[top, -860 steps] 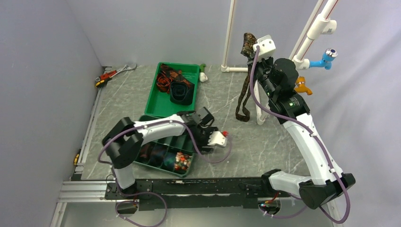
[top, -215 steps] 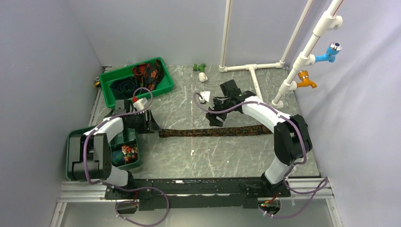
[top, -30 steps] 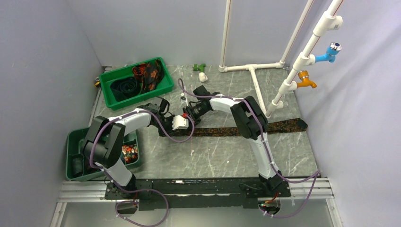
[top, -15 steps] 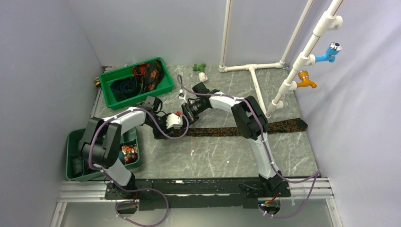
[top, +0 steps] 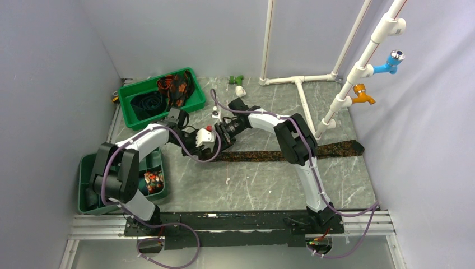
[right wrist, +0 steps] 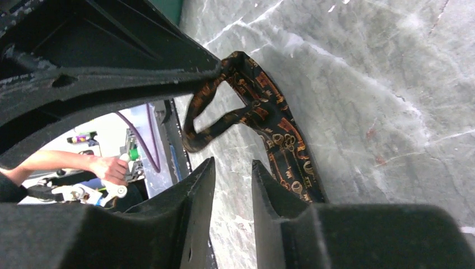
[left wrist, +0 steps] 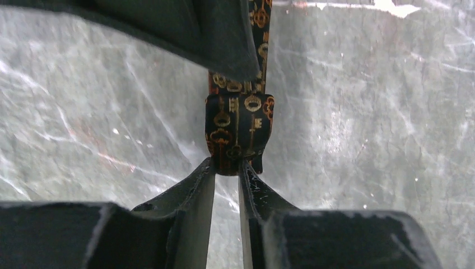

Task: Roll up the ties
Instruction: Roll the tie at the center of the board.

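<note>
Starting the roll: left hand (left wrist: pixel 227 166), grip not discernible, meets the folded end of the key-print necktie (left wrist: pixel 238 126); released right hand (right wrist: pixel 232 165) should keep turns tight and square.

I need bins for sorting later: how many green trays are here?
2. One green tray at the back left holds bundled ties; the other, with compartments, lies near left, partly covered by the left arm.
</note>
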You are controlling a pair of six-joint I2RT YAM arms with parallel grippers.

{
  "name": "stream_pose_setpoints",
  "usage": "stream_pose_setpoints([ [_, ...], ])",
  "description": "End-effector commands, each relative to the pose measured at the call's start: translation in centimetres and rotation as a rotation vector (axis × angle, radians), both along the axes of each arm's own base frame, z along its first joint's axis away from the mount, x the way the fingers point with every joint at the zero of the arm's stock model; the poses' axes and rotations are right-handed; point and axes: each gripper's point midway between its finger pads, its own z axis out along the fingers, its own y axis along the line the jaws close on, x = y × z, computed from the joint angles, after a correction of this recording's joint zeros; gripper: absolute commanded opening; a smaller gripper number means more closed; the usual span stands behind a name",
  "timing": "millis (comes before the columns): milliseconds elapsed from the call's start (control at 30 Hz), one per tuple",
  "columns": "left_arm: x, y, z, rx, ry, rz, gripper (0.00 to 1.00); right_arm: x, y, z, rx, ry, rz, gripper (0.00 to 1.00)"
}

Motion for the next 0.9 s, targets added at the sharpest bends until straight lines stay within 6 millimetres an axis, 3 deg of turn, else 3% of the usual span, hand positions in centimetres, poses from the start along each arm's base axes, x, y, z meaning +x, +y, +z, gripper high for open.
stream_pose_setpoints([
  [0,0.9,-2.8,1.3,-0.074,0.004,-0.034,0.26,0.2,0.4,3.1,0.096,0.017,0.018,0.37],
  [300,1.2,-3.7,0.2,-0.043,0.058,-0.011,0.25,-0.1,0.8,2.1,0.107,0.122,0.019,0.48],
  [433,1.2,-3.7,0.2,-0.038,0.061,-0.004,0.24,-0.1,0.6,2.1,0.113,0.12,0.016,0.58],
  [567,1.4,-3.9,0.3,-0.043,0.061,0.002,0.24,0.3,0.5,1.4,0.084,0.104,-0.002,0.56],
  [667,1.6,-4.0,0.3,-0.045,0.074,0.015,0.24,0.8,0.6,0.4,0.053,0.107,-0.016,0.41],
  [733,1.6,-4.0,0.3,-0.043,0.084,0.024,0.24,1.0,0.6,-0.1,0.032,0.097,-0.019,0.36],
  [867,1.4,-4.0,0.1,-0.044,0.092,0.027,0.24,0.8,0.1,-0.8,-0.007,0.088,0.001,0.51],
])
